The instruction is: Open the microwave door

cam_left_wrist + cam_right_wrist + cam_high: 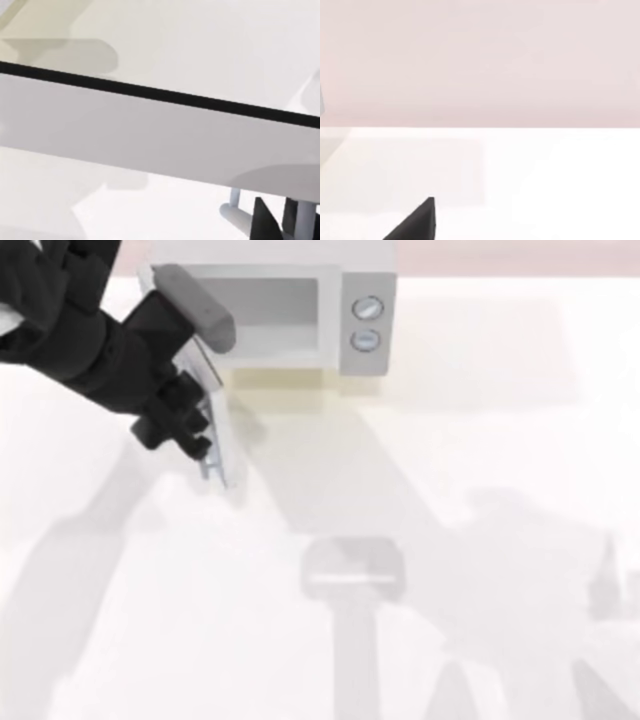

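The light-grey microwave (340, 265) stands at the table's far middle, its two silver knobs (367, 324) facing me and its pale interior (280, 315) exposed. The microwave door (222, 420) is swung out to the left and shows nearly edge-on. My left gripper (205, 445) is at the door's free end, shut on the door's pale bar handle (235, 215). In the left wrist view the door panel (150, 130) fills the middle, and dark fingers (262, 225) flank the handle. Only a dark corner of my right gripper (417, 225) shows, over the bare table.
The white table (450, 490) stretches in front of and to the right of the microwave, crossed by grey arm shadows. My left arm (80, 340) reaches in from the far left corner. The right arm is outside the top view.
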